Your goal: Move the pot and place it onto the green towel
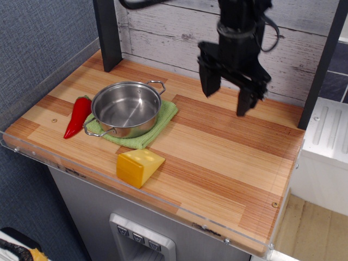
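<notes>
The shiny steel pot (126, 108) with two wire loop handles sits upright on the light green towel (163, 115) at the left of the wooden counter. The towel shows around the pot's right and front edges. My black gripper (225, 100) hangs open and empty above the back middle-right of the counter, well to the right of the pot, its two fingers spread apart.
A red pepper (78, 116) lies just left of the pot. A yellow cheese wedge (139, 166) sits in front of it near the counter's front edge. A dark post (107, 33) stands at the back left, and a white plank wall (174, 32) runs behind.
</notes>
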You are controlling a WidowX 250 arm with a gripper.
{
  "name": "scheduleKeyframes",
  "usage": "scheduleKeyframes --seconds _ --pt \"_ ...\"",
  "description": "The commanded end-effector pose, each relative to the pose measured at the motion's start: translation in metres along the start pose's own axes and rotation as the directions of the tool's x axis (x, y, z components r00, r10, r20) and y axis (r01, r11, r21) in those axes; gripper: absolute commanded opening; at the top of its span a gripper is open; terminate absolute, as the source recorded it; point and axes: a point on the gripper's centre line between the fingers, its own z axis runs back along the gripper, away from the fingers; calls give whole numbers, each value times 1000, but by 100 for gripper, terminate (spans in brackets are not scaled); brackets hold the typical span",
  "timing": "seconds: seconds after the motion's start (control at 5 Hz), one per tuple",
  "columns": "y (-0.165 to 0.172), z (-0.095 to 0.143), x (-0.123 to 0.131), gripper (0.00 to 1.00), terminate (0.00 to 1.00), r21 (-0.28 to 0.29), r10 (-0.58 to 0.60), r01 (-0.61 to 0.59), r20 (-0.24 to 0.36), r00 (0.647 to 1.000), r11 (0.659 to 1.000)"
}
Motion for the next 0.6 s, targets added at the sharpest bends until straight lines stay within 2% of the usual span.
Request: scheduleKeyframes --seconds 0.0,0.2,0.4 --pt "-18 -11 -8 100 0 -15 196 -195 110 974 981" --pt "-25 -20 -5 100 0 34 164 -166 65 984 985" --pt "-25 -20 -5 100 100 34 164 -166 65 984 985"
